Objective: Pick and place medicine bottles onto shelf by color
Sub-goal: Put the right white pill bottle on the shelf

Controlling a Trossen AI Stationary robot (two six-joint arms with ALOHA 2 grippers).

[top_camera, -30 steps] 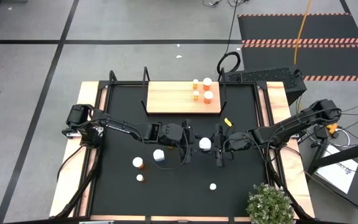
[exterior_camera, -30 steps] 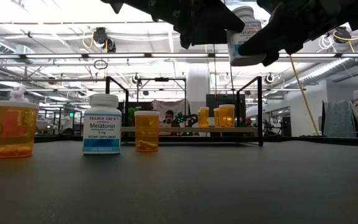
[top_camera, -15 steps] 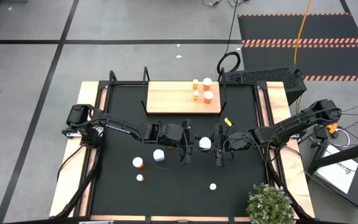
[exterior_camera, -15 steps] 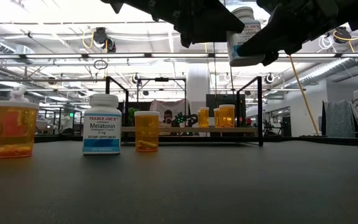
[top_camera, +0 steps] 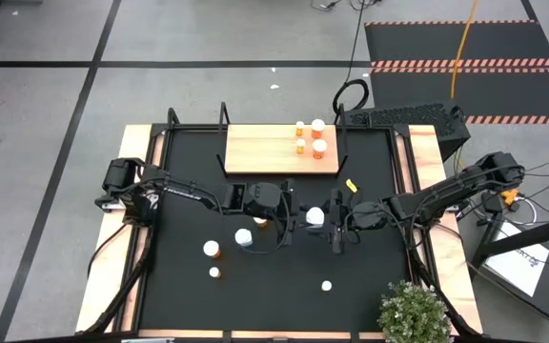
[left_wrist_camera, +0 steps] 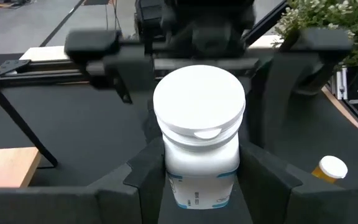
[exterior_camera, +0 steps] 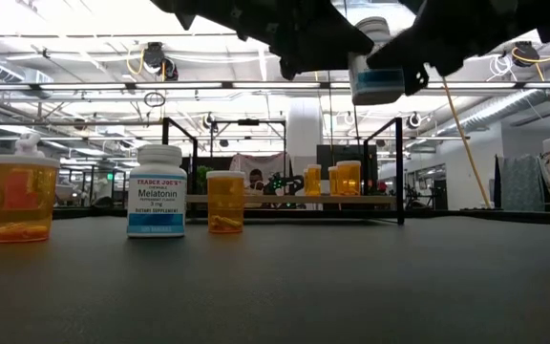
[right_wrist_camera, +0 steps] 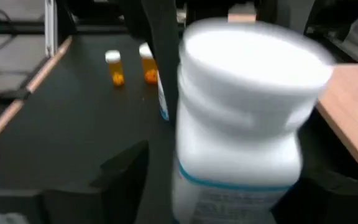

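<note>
A white medicine bottle [top_camera: 315, 217] with a white cap hangs in the air above the middle of the table, between my two grippers. My left gripper [top_camera: 298, 217] comes from the table's left and is shut on it [left_wrist_camera: 199, 124]. My right gripper [top_camera: 335, 224] faces it from the table's right, open, with its fingers standing either side of the bottle [right_wrist_camera: 241, 124] without touching. The shelf [top_camera: 265, 150] lies at the far edge, with several orange bottles [top_camera: 310, 138] standing on its right part. My left gripper pinches the white bottle's body just below the cap [left_wrist_camera: 173, 168] between its two fingers. The fingers reach in almost level from the table's left. The bottle stands upright, lifted well clear of the table [exterior_camera: 377, 76].
Another white bottle [top_camera: 243, 236] and orange bottles [top_camera: 212, 249], [top_camera: 214, 272], [top_camera: 327, 285] stand on the black mat nearer the front. A small yellow piece [top_camera: 350, 187] lies right of the shelf. A potted plant [top_camera: 413, 310] sits at the front right corner.
My right gripper has opened and let go of the white bottle, which stays in the air in my left gripper's hold. Neither arm has shifted noticeably.
</note>
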